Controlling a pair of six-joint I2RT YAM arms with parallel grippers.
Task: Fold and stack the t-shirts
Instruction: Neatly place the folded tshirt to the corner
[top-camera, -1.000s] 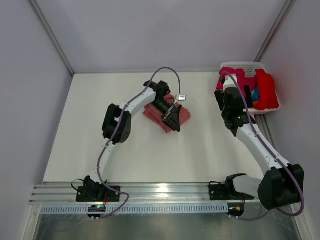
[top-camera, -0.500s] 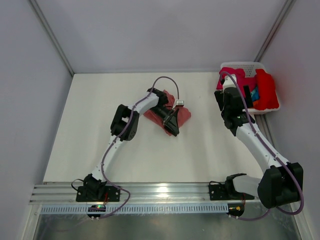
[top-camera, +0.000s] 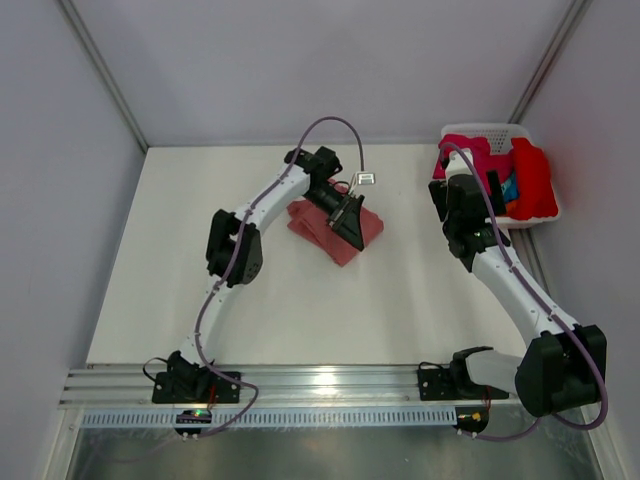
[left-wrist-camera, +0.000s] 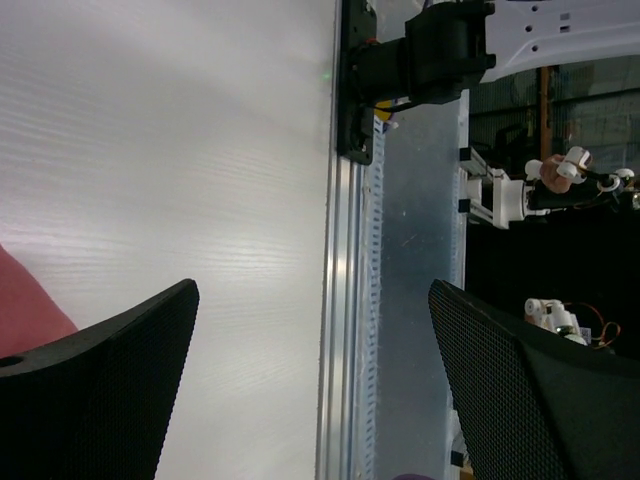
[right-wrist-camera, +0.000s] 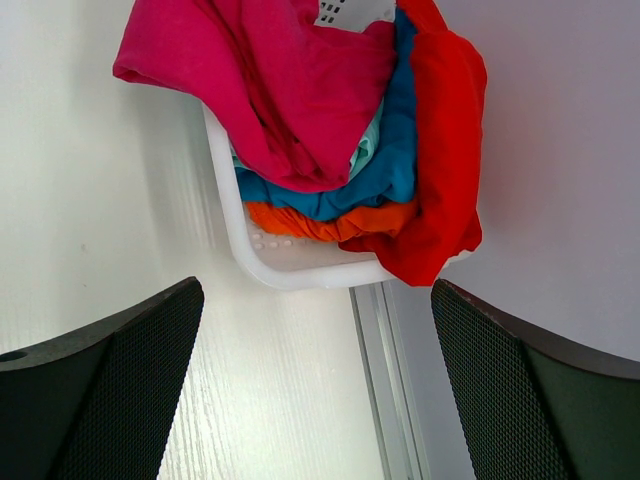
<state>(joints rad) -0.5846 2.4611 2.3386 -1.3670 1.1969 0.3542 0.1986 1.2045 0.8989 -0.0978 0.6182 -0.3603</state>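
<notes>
Left hand (top-camera: 350, 222): fingers spread wide, nothing between them. It hangs over the near right part of the salmon t-shirt (top-camera: 320, 232); from the top view I cannot tell whether it touches the cloth, and the left wrist view shows only a corner of pink at its lower left, with bare tabletop (top-camera: 200, 260) beyond. That shirt lies as a compact folded bundle in the middle of the far half of the tabletop, well apart from the white plastic basket (right-wrist-camera: 262, 262). Right hand (right-wrist-camera: 315, 288): likewise spread and empty, held just short of the basket at the far right corner and looking straight at it. In the basket I note the magenta t-shirt (right-wrist-camera: 270, 90) on top, draped over the rim toward the tabletop, the red t-shirt (right-wrist-camera: 450, 150) hanging over the opposite side, and the blue t-shirt (right-wrist-camera: 390, 170) and the orange t-shirt (right-wrist-camera: 320, 222) packed beneath. My assessment: the fold of the salmon shirt looks complete and the step in hand is fetching the next garment. The next move calls for the right hand to advance onto the magenta shirt, pinch its overhanging fold and draw it out cleanly, without dragging its neighbours or shifting the basket, while the left hand clears the folded bundle undisturbed.
</notes>
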